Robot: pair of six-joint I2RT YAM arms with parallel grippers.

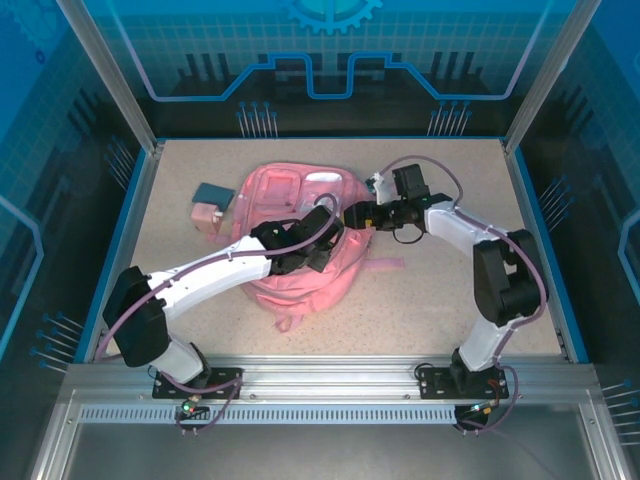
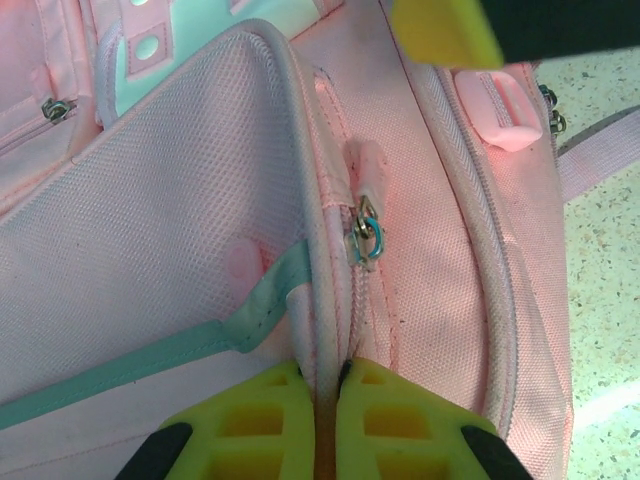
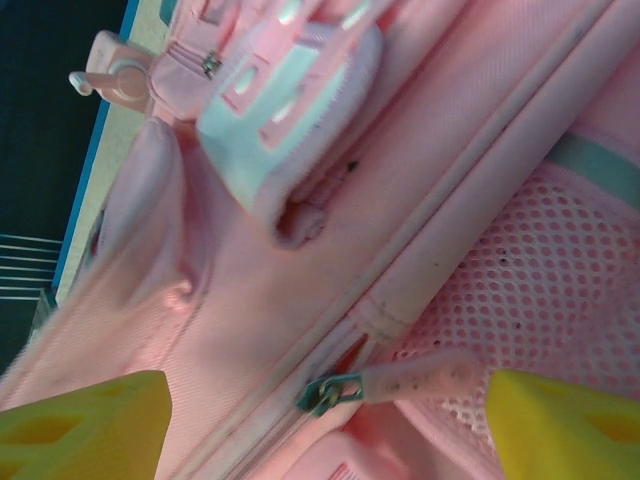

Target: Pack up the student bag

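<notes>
Left pincer (image 2: 325,392) clamped on student bag (image 2: 180,250) rim piping; right pincer (image 3: 325,405) spread wide, straddling zip pull (image 3: 412,380), not touching. Bag interior hidden; contents not discernible.

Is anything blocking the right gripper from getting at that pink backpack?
Nothing visible does. The right gripper hangs open directly over the student bag, with the zip pull lying between its yellow fingers. The left gripper is shut on the bag's piped edge.
</notes>
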